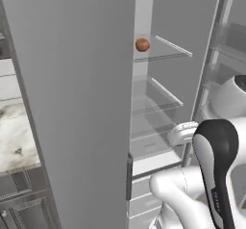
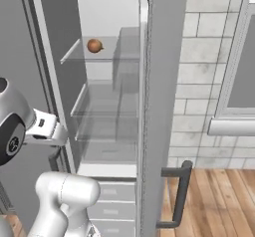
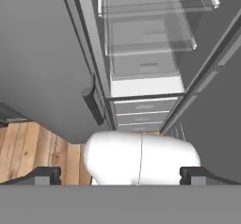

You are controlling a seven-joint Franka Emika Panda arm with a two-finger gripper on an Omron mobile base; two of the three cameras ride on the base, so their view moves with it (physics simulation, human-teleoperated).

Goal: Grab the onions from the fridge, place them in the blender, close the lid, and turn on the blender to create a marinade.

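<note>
The fridge (image 1: 72,103) stands open, the right door swung wide, with pale glass shelves (image 2: 104,89) inside. One small reddish-brown onion (image 1: 142,44) (image 2: 94,45) rests on the upper shelf, near its front edge. My gripper (image 3: 120,176) is open with nothing between its two dark fingertips (image 3: 47,175). It hangs low in front of the fridge and looks down at the lower shelves (image 3: 146,35) and bottom drawers (image 3: 141,112), well below the onion. The blender and the lid are out of view.
The right fridge door (image 2: 159,106) juts toward me with a dark handle (image 2: 182,191) on it. Behind it are a tiled wall (image 2: 199,57), a window frame (image 2: 234,121) and wooden floor (image 2: 219,201). A marble counter (image 1: 14,136) over dark cabinets lies left.
</note>
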